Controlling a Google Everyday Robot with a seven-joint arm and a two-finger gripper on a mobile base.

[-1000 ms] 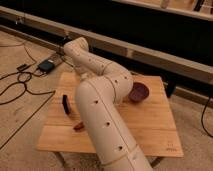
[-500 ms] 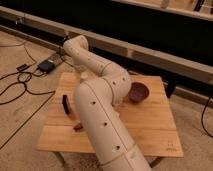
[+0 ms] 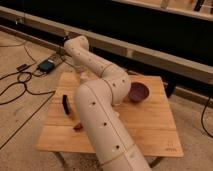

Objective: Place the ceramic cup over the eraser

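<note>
Now gripper (image 3: 80, 75) over wooden table (image 3: 150, 127) far-left corner, grip state unclear; eraser (image 3: 65, 105) lies nearer robot, slightly left, long axis near-to-far.

A lab-like test space — concrete floor (image 3: 20, 127), trailing cables (image 3: 19, 82), wooden table (image 3: 150, 125) — gripper (image 3: 80, 75) over the table's far corner.

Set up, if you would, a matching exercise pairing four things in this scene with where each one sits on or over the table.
Things:
1. eraser
2. purple bowl
3. reddish-brown stick
4. end effector

Places:
A. far right part of the table
B. over the far left corner
C. near the left edge, midway back
D. front left part

Pairs: 1-C, 2-A, 3-D, 4-B.
</note>
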